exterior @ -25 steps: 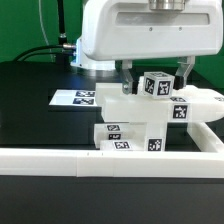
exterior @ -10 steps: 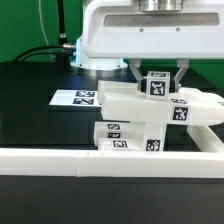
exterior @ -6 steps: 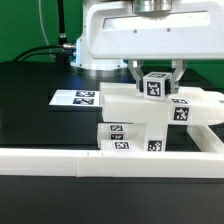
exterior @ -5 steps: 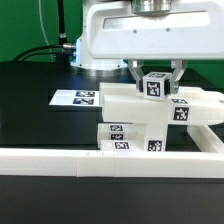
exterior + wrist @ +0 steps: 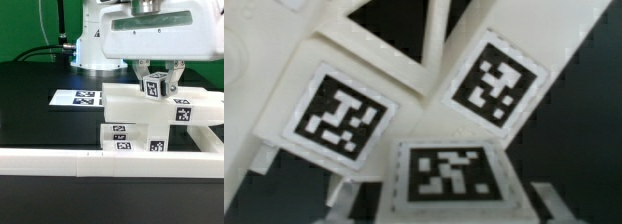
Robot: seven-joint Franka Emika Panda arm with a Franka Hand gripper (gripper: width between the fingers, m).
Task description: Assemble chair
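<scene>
Looking at a black table [image 5: 30,130] filling most of the exterior view, green backdrop behind. Next biggest: the white Panda arm [image 5: 150,35], hanging over the middle and eating up the top of the frame. Then a long plain white rail [image 5: 60,160] running across the front, nearest the camera.

Right behind that rail, toward the exterior view's right, got the half-built chair [image 5: 140,130]: chunky white pieces stacked up, lower blocks with tags facing the camera, topped by a flat slab [image 5: 125,100] reaching off toward the exterior view's right. Resting on the table just beside the rail, maybe touching, can't tell.

Off to the exterior view's left of the chair, a thin flat marker board [image 5: 77,98] lying on the table, close to the slab's edge from this angle.

Down to the tool [image 5: 157,82]: partly closed, fingers [image 5: 137,72] on either side of a small cube-like block [image 5: 153,88], clamped on it by the look of things. Holding that block upright right at the slab's top surface. Can't tell whether seated on it or just above.

Smallest bits: the square black-and-white tags [image 5: 335,112], three of them huge and blurry in the wrist view, stuck on white faces angled different ways. No telling one piece from another in that view.
</scene>
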